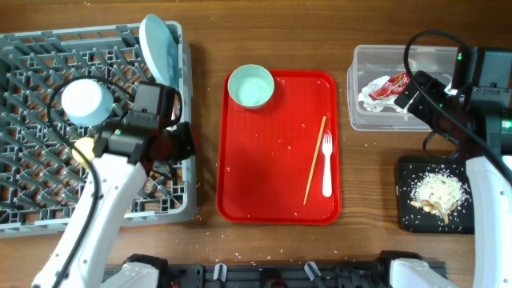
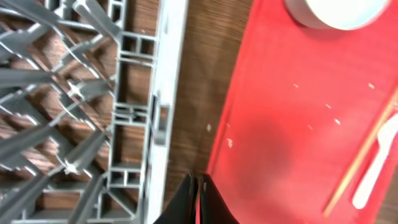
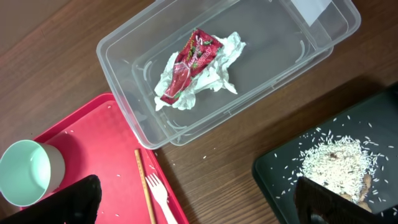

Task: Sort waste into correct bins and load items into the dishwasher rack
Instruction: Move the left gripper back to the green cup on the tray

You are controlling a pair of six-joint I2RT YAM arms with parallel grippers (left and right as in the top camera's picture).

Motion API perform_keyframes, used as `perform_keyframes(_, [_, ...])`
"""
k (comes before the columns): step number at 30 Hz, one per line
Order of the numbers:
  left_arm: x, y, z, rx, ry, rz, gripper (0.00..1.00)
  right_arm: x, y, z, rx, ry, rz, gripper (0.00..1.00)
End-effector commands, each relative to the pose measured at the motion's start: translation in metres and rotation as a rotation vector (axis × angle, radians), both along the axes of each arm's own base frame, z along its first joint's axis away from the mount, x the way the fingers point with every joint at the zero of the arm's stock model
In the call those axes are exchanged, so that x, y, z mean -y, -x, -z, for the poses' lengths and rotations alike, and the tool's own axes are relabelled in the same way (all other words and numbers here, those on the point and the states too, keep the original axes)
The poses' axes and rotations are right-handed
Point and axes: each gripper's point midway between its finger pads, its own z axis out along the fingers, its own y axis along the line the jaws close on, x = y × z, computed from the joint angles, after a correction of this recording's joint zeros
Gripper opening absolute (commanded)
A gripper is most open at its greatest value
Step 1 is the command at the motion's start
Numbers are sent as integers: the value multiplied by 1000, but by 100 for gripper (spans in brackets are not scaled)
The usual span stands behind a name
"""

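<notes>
Left hand [image 2: 198, 190] pressed together, right hand [image 3: 200, 202] spread near the red wrapper [image 3: 189, 61], print unreadable.

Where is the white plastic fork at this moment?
In the overhead view, the white plastic fork lies on the right part of the red tray, just to the right of the wooden chopstick.

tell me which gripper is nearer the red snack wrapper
Right. The right gripper hangs over the clear tub, beside the wrapper; the left gripper is beyond the red tray, by the rack.
</notes>
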Motion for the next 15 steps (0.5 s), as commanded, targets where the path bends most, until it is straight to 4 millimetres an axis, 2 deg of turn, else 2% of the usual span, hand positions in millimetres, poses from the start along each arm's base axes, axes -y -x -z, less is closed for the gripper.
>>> perform_keyframes(1, [26,12,-2,-28,71,76,4,4,-1,2,-7,13,13,100])
perform_keyframes(4, [34,25,22,-106,54,99,4,4,-1,2,-7,14,13,100])
perform_keyframes(5, [31,30,36,-144,36,96,4,4,-1,2,-7,14,13,100])
perform_keyframes(8, [12,32,60,-198,-54,57,4,4,-1,2,-7,14,13,100])
perform_keyframes(12, [-1,30,63,-210,-80,10,4,4,-1,2,-7,13,13,100])
perform_keyframes(15, [-8,38,64,-247,-90,-6,4,4,-1,2,-7,14,13,100])
